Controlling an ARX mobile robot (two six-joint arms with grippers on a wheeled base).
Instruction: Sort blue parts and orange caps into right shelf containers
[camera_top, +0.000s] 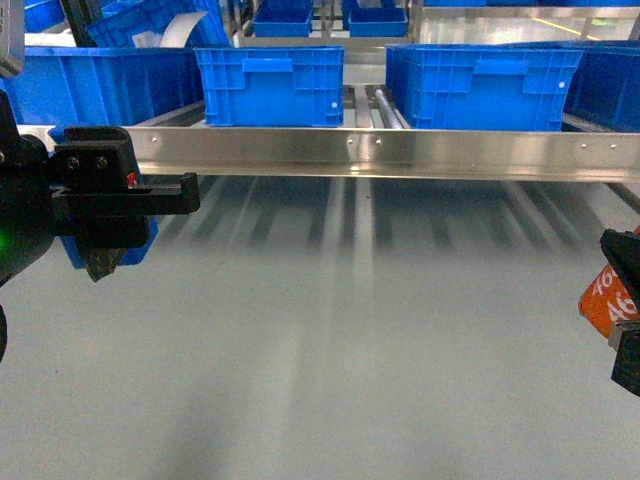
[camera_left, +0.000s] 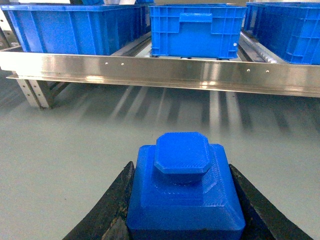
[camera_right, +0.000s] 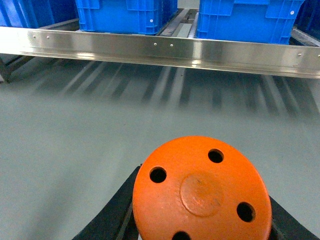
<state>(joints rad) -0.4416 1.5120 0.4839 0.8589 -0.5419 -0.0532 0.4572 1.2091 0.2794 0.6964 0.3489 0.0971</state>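
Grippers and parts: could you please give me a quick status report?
Left gripper shut on blue part. Right gripper shut on orange cap. Both short of the crates; steel shelf rail between.

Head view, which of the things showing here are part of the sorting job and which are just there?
Part of the job:
- blue part, held in the left gripper
- orange cap, held in the right gripper
- blue crates on the shelf

Just there:
- steel rail along the shelf front
- grey floor
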